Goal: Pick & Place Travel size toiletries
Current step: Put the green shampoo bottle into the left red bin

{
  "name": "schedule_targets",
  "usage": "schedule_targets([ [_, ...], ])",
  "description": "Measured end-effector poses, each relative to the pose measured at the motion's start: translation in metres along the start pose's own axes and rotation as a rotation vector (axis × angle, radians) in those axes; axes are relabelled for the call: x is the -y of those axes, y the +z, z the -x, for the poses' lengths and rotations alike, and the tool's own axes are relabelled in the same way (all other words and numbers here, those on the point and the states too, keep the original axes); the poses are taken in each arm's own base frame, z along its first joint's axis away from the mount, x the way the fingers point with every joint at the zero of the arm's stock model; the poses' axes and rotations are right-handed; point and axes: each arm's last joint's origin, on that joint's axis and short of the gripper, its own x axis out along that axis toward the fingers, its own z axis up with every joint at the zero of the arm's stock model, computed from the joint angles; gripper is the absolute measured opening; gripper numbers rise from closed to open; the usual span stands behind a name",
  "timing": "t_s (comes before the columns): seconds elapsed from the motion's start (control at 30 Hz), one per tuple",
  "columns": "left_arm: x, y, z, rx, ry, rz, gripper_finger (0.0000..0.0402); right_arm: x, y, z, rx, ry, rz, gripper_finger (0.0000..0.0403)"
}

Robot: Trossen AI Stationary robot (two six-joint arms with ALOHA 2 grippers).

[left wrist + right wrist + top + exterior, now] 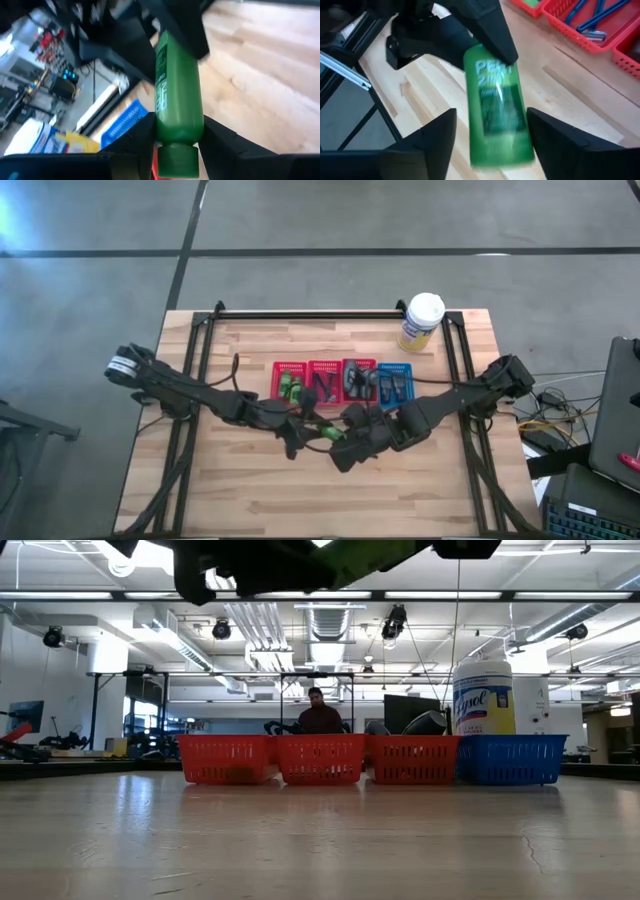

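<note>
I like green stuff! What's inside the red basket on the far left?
Green little bottles lie inside the leftmost red basket. From the low view its mesh wall hides them, and anything beneath the bottles cannot be seen.

high: overhead, straight down | low: tabletop level | wrists: close, shared bottle (177, 95)

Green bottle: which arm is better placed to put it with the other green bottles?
Left. The left gripper is shut on the green bottle; the right gripper stands open around it. The red basket with green bottles lies on the left arm's side.
</note>
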Motion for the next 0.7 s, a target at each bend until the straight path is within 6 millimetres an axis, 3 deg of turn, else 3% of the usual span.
schedule_targets([
  [0.27, 0.001, -0.014, 0.018, -0.178, 0.051, 0.181, 0.0117, 0.006, 0.002, 0.016, 0.068, -0.043, -0.025, 0.0296],
  [0.47, 0.004, -0.033, 0.046, -0.322, 0.204, 0.459, 0.012, 0.02, -0.002, 0.043, 0.197, -0.153, -0.078, 0.0332],
  [0.57, 0.007, -0.045, 0.064, -0.364, 0.307, 0.703, 0.012, 0.028, -0.005, 0.051, 0.242, -0.21, -0.125, 0.0343],
  [0.7, 0.011, -0.064, 0.086, -0.357, 0.477, 1.255, 0.0117, 0.036, -0.006, 0.057, 0.262, -0.272, -0.16, 0.0351],
])
